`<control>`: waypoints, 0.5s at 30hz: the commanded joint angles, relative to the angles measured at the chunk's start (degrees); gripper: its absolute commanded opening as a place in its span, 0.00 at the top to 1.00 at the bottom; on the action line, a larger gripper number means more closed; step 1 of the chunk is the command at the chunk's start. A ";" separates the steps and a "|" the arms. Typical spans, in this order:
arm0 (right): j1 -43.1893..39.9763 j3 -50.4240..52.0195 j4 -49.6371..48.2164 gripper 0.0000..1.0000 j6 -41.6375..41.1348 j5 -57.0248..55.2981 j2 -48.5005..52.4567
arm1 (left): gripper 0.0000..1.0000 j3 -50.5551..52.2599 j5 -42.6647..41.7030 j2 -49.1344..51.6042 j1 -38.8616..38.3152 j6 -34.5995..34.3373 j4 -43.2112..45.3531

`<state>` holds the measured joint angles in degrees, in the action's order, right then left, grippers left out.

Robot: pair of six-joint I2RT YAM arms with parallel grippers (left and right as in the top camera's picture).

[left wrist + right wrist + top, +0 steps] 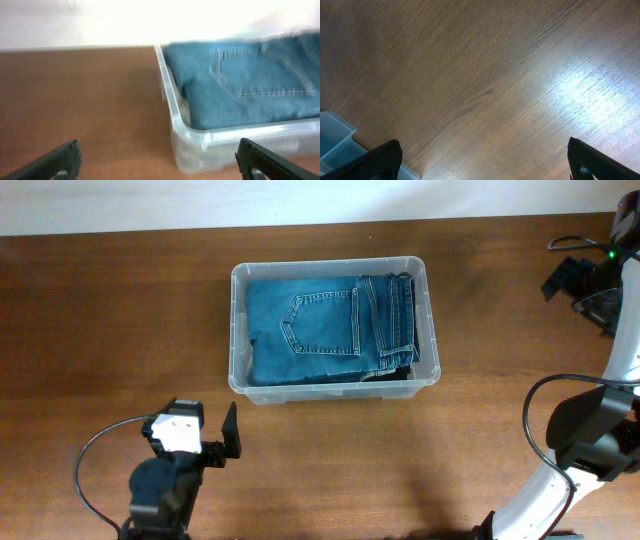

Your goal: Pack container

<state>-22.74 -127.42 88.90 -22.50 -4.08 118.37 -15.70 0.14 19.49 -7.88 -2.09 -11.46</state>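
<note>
The clear plastic container stands in the middle of the wooden table. Folded blue jeans lie in it, back pocket up, filling most of it. My left gripper is at the front left, apart from the container, open and empty. In the left wrist view the container's near left corner and the jeans show ahead to the right of the open jaws. My right gripper is at the far right edge, away from the container. Its jaws are open and empty over bare wood.
A pale blue-tinted plastic corner shows at the lower left of the right wrist view; I cannot tell what it is. The right arm's base and cable are at the front right. A white wall runs along the table's far edge.
</note>
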 commanded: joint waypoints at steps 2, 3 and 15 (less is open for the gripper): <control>-0.15 0.15 0.00 0.02 -0.70 -0.72 0.13 | 0.00 4.44 -3.63 -6.05 2.27 1.33 4.94; -0.15 0.15 0.00 0.02 -0.72 -0.70 0.13 | 0.01 5.53 -3.87 -7.54 2.86 1.33 6.25; -0.15 0.15 0.00 0.02 -0.72 -0.70 0.13 | 0.01 13.84 -4.87 -19.21 9.57 1.33 13.18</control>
<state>-22.74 -127.44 88.86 -22.52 -4.08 118.37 -3.27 -3.38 1.15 0.03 -1.48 1.13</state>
